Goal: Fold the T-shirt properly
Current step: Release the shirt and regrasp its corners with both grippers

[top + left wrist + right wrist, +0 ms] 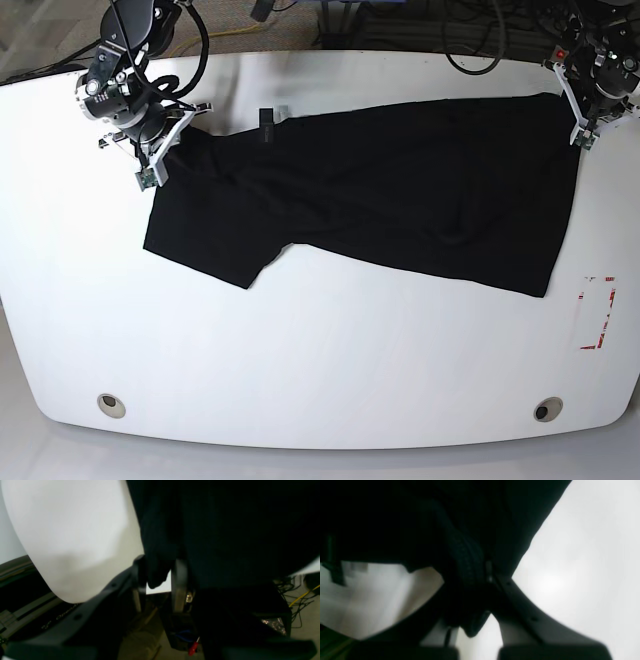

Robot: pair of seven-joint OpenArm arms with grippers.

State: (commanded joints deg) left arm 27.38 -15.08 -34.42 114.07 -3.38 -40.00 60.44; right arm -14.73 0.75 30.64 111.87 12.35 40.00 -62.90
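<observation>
The black T-shirt (400,190) lies spread out across the far half of the white table (320,350), with one sleeve pointing toward the front left. My left gripper (581,130) is at the shirt's far right corner. In the left wrist view the left gripper (157,573) is open around the edge of the T-shirt (225,530). My right gripper (160,160) is at the shirt's far left corner. The right wrist view shows the right gripper (467,578) shut on bunched T-shirt fabric (465,547).
A red-and-white marker (597,312) sits near the table's right edge. Two round holes (111,404) (545,409) are set near the front edge. A small dark tag (266,117) sticks up at the shirt's far edge. Cables (480,30) run behind the table.
</observation>
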